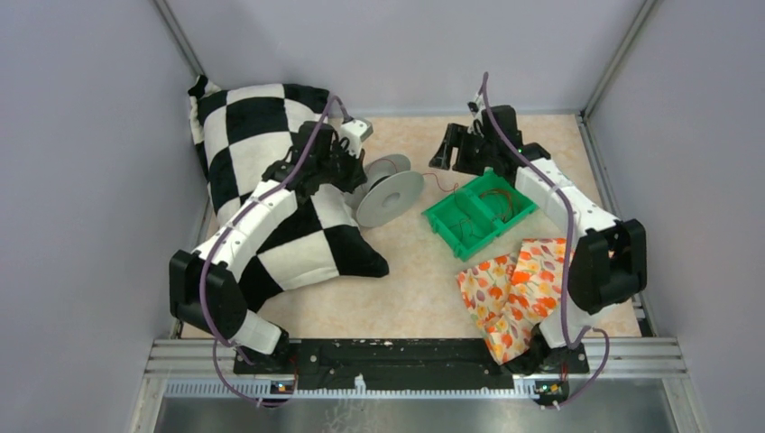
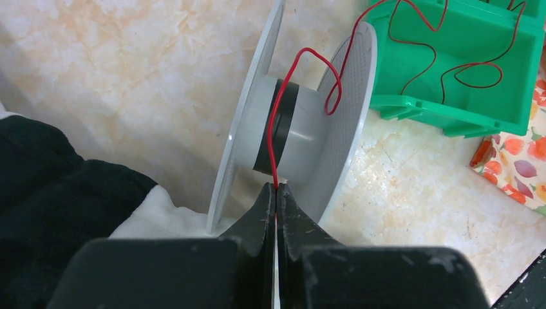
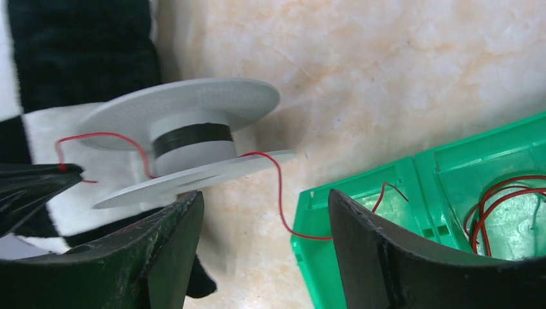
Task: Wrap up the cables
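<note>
Top external view, left to right: a black-and-white checkered cushion (image 1: 271, 234) lies under the left arm. The left pincer (image 2: 276, 192) is clenched on a thin red cable (image 2: 281, 109), which is pinched right at its fingertips. Just ahead of those tips stands a grey spool (image 2: 302, 135) with a black band around its hub. The cable rises from the pincer over the hub, loops past the rim and runs into a green bin (image 2: 451, 71) to the pincer's right, where more red loops lie. The right pincer (image 3: 264, 212) is released, jaws spread wide and gripping nothing, with the bin just below and ahead of it. A floral cloth (image 1: 514, 289) lies on the near side of the bin, near that arm's base.
</note>
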Motion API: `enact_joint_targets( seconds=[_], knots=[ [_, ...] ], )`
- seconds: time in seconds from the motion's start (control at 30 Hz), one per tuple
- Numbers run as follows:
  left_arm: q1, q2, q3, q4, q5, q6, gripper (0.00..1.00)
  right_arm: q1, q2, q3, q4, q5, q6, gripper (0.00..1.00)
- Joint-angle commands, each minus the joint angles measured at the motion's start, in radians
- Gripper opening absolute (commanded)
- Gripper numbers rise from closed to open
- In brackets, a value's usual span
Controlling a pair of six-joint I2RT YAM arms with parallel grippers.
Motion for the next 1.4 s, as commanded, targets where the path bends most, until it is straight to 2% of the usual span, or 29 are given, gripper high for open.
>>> enact_joint_targets(
  seconds=[0.0, 0.17, 0.4, 0.57, 0.73, 0.93, 1.03, 1.2, 1.37],
  knots=[
    [0.003, -0.052, 0.015, 0.046, 0.009, 0.083, 0.00, 0.006, -0.128, 0.011, 0.031, -0.033, 0.033, 0.72],
    [0.003, -0.056, -0.007, 0.014, 0.012, 0.154, 0.00, 0.010, -0.190, 0.005, 0.035, -0.043, 0.052, 0.73],
    [0.004, -0.077, -0.059, 0.067, -0.002, 0.139, 0.00, 0.030, -0.219, -0.008, 0.021, -0.053, 0.051, 0.73],
    [0.004, -0.094, -0.068, 0.092, -0.016, 0.157, 0.00, 0.112, -0.215, 0.005, -0.024, 0.063, 0.080, 0.74],
    [0.004, -0.103, -0.080, 0.095, -0.024, 0.165, 0.00, 0.210, -0.181, 0.049, -0.141, 0.309, 0.351, 0.70],
    [0.003, -0.108, -0.097, 0.085, -0.010, 0.183, 0.00, 0.357, -0.225, -0.020, -0.061, 0.471, 0.642, 0.70],
    [0.004, -0.110, -0.103, 0.085, -0.027, 0.177, 0.00, 0.386, -0.171, 0.051, -0.184, 0.555, 0.798, 0.69],
    [0.004, -0.117, -0.119, 0.094, -0.034, 0.186, 0.00, 0.425, -0.010, 0.264, -0.402, 0.643, 0.890, 0.69],
    [0.004, -0.115, -0.121, 0.095, -0.014, 0.182, 0.00, 0.428, 0.041, 0.245, -0.326, 0.593, 0.941, 0.69]
  ],
)
